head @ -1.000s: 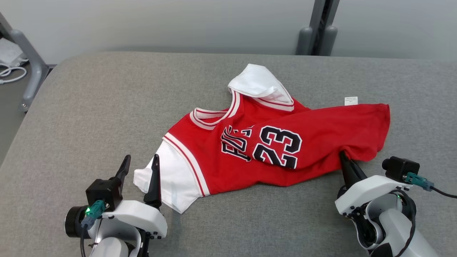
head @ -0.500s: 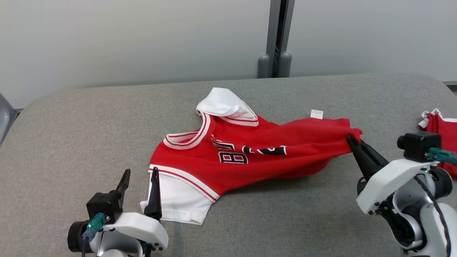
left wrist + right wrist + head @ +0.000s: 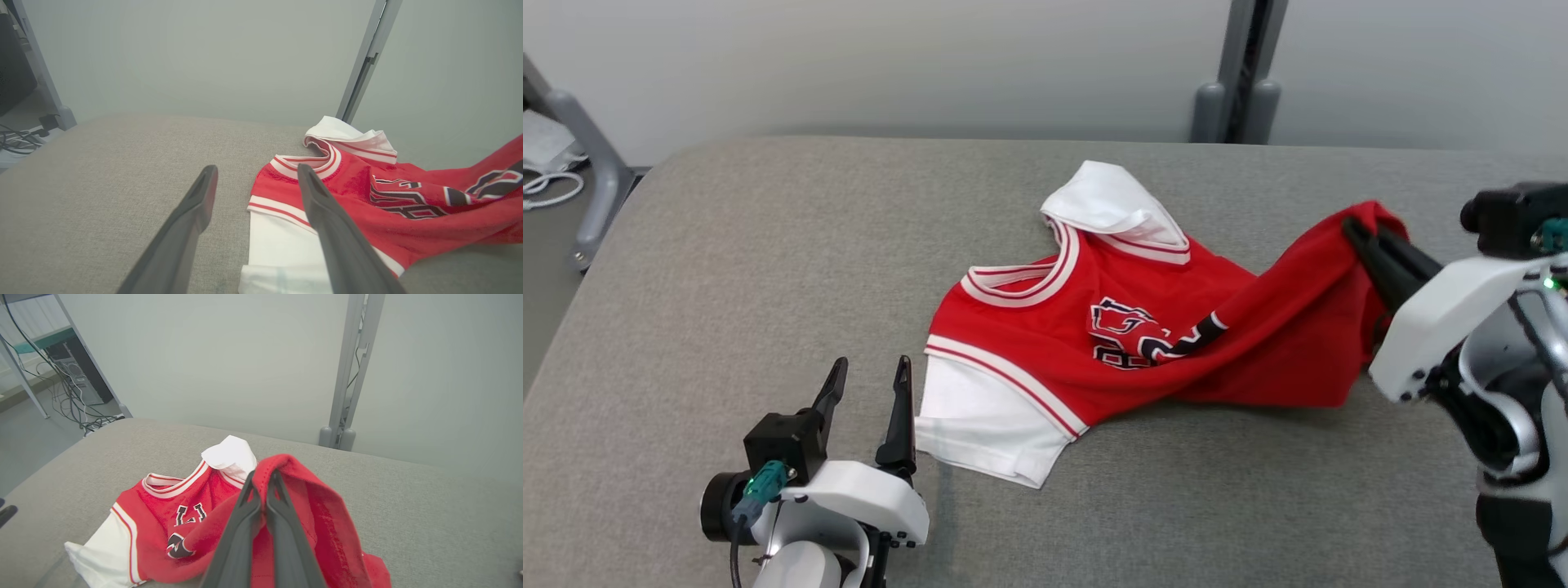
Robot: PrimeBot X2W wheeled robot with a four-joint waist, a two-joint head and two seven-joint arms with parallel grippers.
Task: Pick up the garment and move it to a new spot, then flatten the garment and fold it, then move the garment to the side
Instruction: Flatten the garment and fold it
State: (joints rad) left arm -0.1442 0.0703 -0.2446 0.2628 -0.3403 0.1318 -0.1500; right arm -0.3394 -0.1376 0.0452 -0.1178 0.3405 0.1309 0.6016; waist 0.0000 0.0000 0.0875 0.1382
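A red jersey with white sleeves and dark lettering (image 3: 1143,343) lies crumpled on the grey padded table (image 3: 768,261). My right gripper (image 3: 1356,229) is shut on the jersey's red hem and holds that end lifted above the table; the cloth (image 3: 310,506) drapes over its closed fingers. My left gripper (image 3: 870,376) stands open near the table's front left, just left of the near white sleeve (image 3: 984,429), touching nothing. In the left wrist view the sleeve (image 3: 278,249) lies between and beyond the open fingers (image 3: 196,212).
A grey post (image 3: 1241,73) stands behind the table against a pale wall. A metal frame leg (image 3: 580,139) and white cables (image 3: 547,175) are at the far left, off the table's edge.
My right gripper has lifted the jersey's hem up and to the right, dragging the cloth and folding part of the number out of sight. The head camera has shifted. The left gripper stays open.
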